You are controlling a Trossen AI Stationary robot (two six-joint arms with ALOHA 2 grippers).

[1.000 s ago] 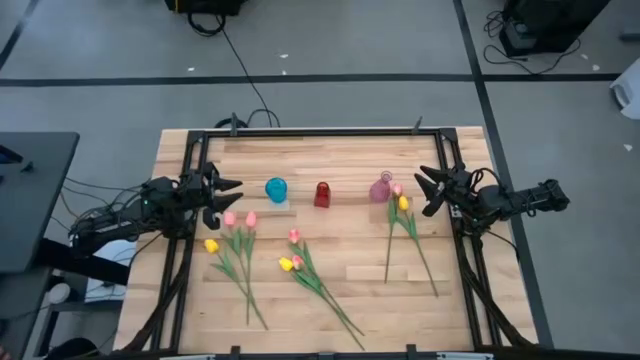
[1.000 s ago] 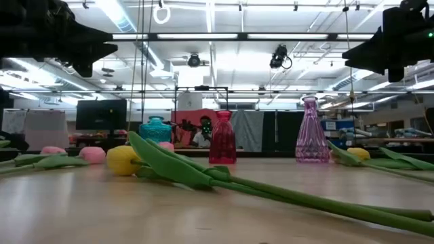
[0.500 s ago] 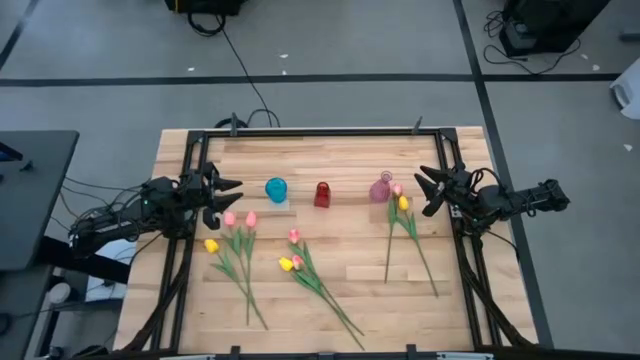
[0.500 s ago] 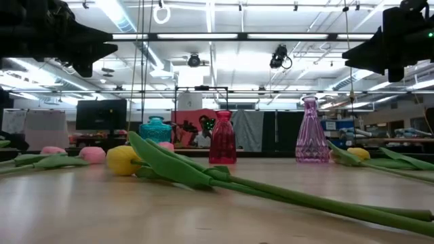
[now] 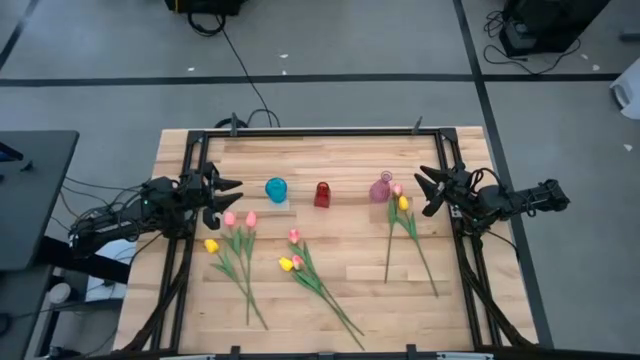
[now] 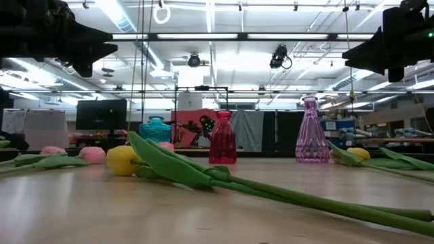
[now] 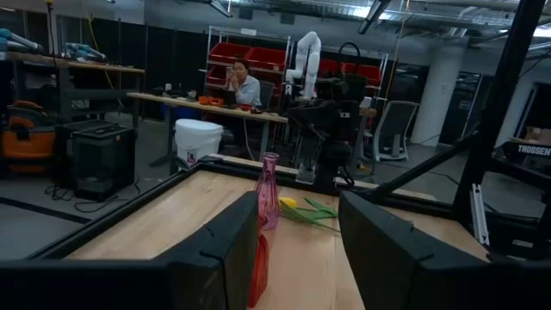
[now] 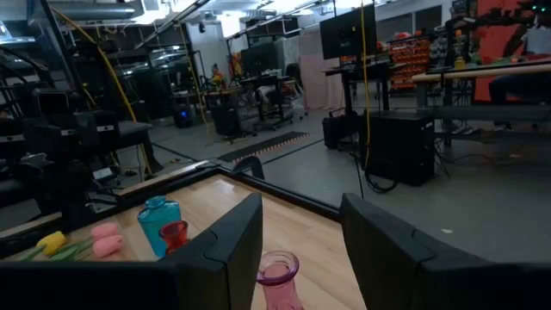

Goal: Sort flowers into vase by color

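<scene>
The left gripper hovers with its fingers partly open at the table's left edge, empty, pointing toward the blue vase. The right gripper mirrors it at the right edge, also partly open and empty, just beside the pink vase. A red vase stands between those two. The flowers lie flat on the wooden table in three loose groups, pink and yellow buds on thin green stems.

White lettering "TROSSEN" on a dark arm part; nothing else legible.
</scene>
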